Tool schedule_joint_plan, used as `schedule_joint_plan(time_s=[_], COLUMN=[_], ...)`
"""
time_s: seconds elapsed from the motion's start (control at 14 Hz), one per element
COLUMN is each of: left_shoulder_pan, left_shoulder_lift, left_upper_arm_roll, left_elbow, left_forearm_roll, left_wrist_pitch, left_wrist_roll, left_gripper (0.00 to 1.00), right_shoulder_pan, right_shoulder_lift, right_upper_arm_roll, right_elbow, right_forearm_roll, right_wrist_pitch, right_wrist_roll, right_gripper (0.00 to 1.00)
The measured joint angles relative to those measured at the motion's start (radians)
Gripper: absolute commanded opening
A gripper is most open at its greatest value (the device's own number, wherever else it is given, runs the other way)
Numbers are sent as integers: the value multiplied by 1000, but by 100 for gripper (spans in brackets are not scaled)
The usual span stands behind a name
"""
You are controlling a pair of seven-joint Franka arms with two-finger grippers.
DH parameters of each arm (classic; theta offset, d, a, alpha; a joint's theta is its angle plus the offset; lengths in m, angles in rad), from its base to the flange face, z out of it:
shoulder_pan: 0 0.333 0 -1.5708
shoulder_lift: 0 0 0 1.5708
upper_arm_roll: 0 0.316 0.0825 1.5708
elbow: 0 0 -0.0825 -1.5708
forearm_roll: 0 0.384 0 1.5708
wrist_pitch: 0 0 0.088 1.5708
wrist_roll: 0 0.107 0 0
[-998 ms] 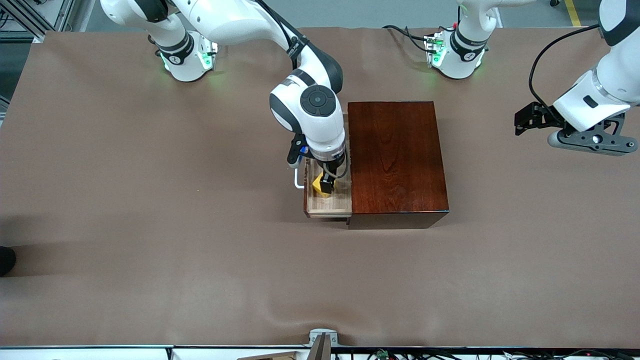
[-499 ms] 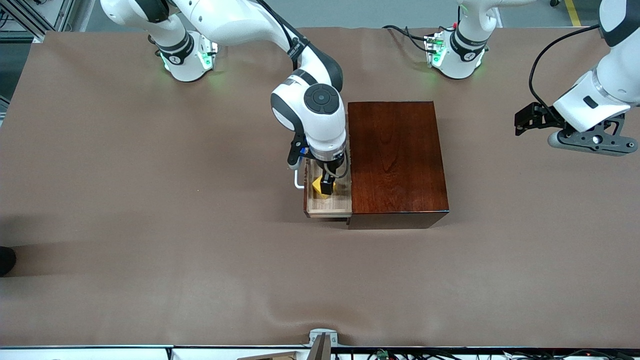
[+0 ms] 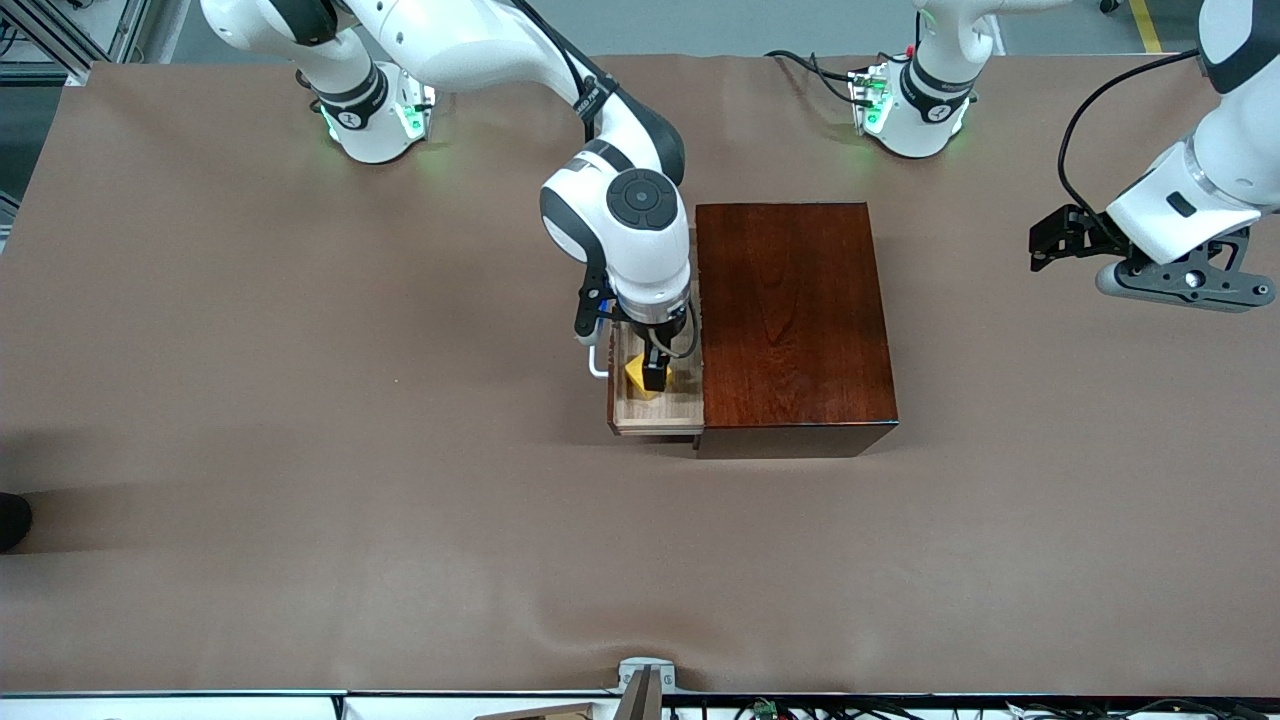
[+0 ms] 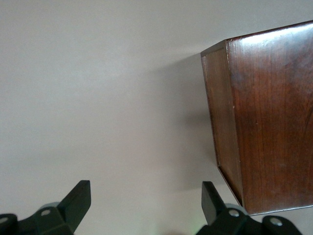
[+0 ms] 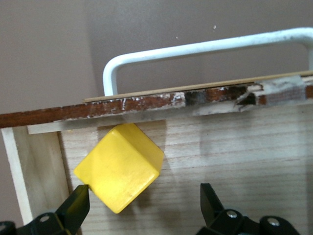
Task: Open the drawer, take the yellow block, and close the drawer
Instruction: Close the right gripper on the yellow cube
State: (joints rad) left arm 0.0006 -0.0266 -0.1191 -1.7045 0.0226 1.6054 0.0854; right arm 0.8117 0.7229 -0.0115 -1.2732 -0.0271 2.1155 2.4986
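One wooden box (image 3: 795, 320) stands on the table (image 3: 300, 450), in the half nearer my bases. Its single drawer (image 3: 655, 410) is slid out toward my right arm's end of the table. My right gripper (image 3: 655, 378) reaches down into the drawer, fingers apart, with one yellow block (image 3: 637, 380) between them; one fingertip (image 5: 78, 203) touches or nearly touches a corner of the block, the other (image 5: 208, 198) stands clear of it.

The right wrist view alone shows the block (image 5: 120, 166) resting on the pale drawer floor (image 5: 234, 152), turned cornerwise and lying against the inside of the drawer's front wall, near one end of the drawer. It also shows the white handle (image 5: 195, 49) on the outside of that wall, whose top edge is chipped.

My left gripper (image 3: 1180, 280) waits over the table at my left arm's end, well apart from the box. The left wrist view shows its fingers (image 4: 78, 198) spread, empty, with bare table beneath and one end of the box (image 4: 264, 122) beside.
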Motion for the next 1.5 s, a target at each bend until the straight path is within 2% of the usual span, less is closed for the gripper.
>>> schedule_joint_plan(time_s=[0.78, 1.5], left_shoulder_pan=[0, 0], left_shoulder_lift=[0, 0], left_upper_arm_roll=[0, 0], left_elbow=[0, 0], left_forearm_roll=[0, 0], left_wrist_pitch=[0, 0], left_wrist_roll=[0, 0], left_gripper=[100, 100], right_shoulder_pan=[-3, 0], right_shoulder_lift=[-3, 15], right_upper_arm_roll=[-9, -4], right_elbow=[14, 3], right_forearm_roll=[-34, -69], right_wrist_pitch=[-12, -13], right_wrist_roll=[-248, -277], right_gripper=[100, 100])
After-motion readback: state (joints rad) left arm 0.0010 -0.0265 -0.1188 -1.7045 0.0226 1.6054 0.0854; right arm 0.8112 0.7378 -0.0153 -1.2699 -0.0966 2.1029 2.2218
